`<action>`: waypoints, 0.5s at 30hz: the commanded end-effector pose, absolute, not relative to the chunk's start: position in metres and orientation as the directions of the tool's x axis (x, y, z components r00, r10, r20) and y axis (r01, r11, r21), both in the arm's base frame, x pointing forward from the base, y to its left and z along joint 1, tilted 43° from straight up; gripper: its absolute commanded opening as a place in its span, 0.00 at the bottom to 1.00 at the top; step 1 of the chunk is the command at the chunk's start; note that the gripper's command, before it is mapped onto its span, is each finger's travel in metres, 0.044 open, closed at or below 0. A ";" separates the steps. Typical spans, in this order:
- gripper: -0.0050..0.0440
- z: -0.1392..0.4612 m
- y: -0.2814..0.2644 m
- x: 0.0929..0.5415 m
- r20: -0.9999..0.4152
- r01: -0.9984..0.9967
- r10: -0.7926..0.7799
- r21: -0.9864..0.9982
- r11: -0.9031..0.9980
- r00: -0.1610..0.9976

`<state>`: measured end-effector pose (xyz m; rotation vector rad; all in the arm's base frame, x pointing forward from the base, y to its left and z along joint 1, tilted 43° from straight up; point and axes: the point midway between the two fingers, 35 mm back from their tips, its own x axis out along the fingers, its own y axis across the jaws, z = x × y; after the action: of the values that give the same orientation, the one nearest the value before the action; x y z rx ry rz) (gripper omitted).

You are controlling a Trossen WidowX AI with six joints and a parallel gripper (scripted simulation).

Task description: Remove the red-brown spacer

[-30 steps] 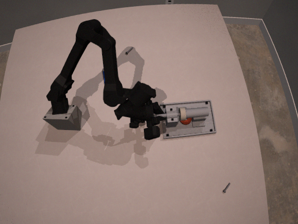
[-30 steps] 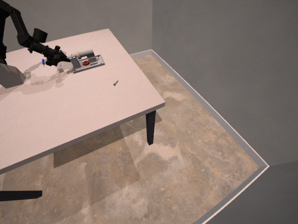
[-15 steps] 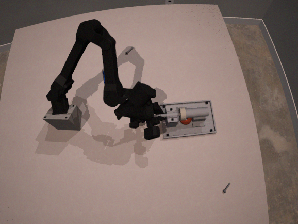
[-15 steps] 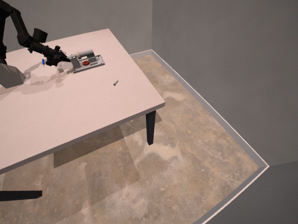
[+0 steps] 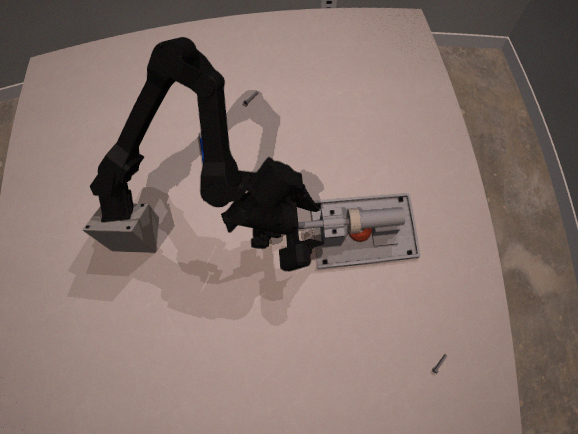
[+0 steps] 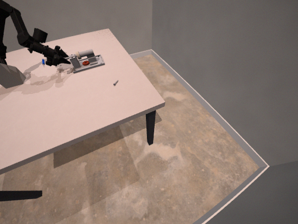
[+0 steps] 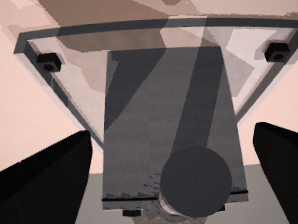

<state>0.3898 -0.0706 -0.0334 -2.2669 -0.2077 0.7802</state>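
The grey base plate (image 5: 367, 231) carries the shaft assembly. The thin shaft end (image 5: 311, 225) sticks out of a small support block (image 5: 333, 225) toward my gripper. A cream spacer (image 5: 356, 220) sits on the shaft against the big pale housing (image 5: 384, 217). The red-brown spacer (image 5: 360, 235) lies loose on the plate below the shaft; it also shows in the exterior view (image 6: 85, 62). My gripper (image 5: 305, 229) is open, one finger on each side of the shaft end. In the wrist view the round shaft end (image 7: 196, 183) stands between the fingers with a gap on both sides.
A loose screw (image 5: 250, 97) lies behind the arm and another (image 5: 439, 363) near the front right of the table. The arm's base (image 5: 122, 227) stands to the left. The table edge runs to the right of the plate.
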 end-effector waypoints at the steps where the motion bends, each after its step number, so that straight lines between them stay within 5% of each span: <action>1: 0.98 -0.030 -0.073 0.385 -0.474 -0.076 0.359 -0.680 -0.729 0.804; 15: 1.00 -0.008 -0.092 0.340 -0.472 -0.082 0.346 -0.676 -0.732 0.811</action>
<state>0.3466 -0.0936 -0.0085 -2.2745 -0.1920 0.7692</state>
